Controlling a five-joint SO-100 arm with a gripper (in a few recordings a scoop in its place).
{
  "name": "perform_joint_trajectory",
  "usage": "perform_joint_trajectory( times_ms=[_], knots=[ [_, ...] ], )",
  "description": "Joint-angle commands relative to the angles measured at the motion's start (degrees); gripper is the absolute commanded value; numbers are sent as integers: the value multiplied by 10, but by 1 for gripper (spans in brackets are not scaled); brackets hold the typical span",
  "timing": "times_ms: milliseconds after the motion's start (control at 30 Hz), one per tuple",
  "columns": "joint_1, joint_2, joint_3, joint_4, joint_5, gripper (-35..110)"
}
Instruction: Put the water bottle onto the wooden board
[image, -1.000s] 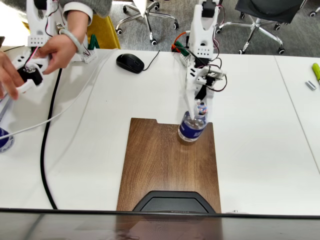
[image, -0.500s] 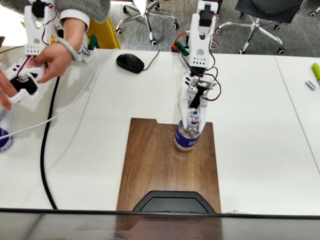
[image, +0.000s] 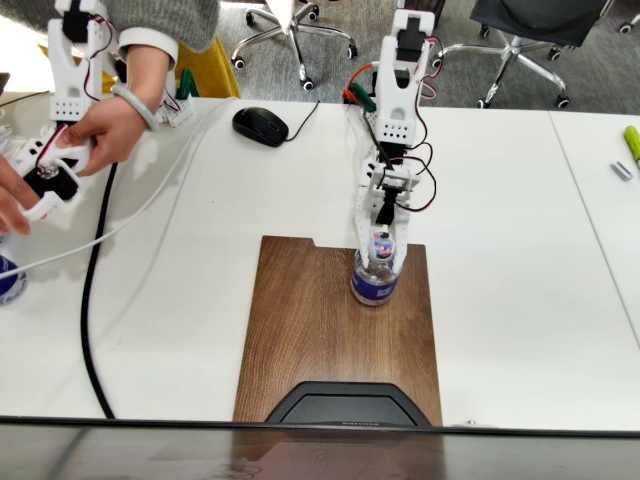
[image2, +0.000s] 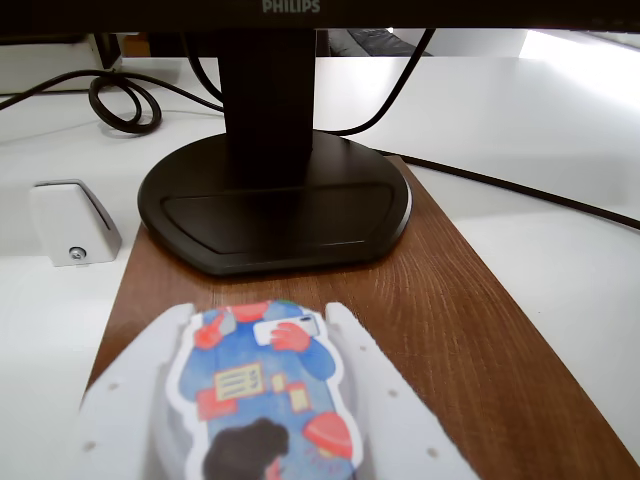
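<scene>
Wooden board (image: 320, 330) is now carrying the upright water bottle (image: 376, 277) near its far right corner, shifted slightly inward, jaws (image: 381, 238) remaining clamped around its cap, release pending.

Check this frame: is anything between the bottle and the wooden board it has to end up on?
Nothing visible. In the fixed view the water bottle already stands upright over the wooden board, near its far right corner, with the gripper closed around its top. The monitor stand sits at the board's other end, away from the bottle.
</scene>
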Motion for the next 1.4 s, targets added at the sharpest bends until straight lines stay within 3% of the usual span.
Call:
perform_joint_trajectory(
  times_ms=[0,300,400,533,667,767,1133,1367],
  knots=[
    [5,8,-30,-7,0,0],
    [8,7,-30,-4,0,1],
    [12,7,-30,-4,0,29],
    [17,10,-30,0,0,34],
    [20,11,-30,1,1,60],
    [20,11,-30,1,1,70],
    [22,29,-27,5,-4,73],
    [29,150,37,85,0,73]
  ],
)
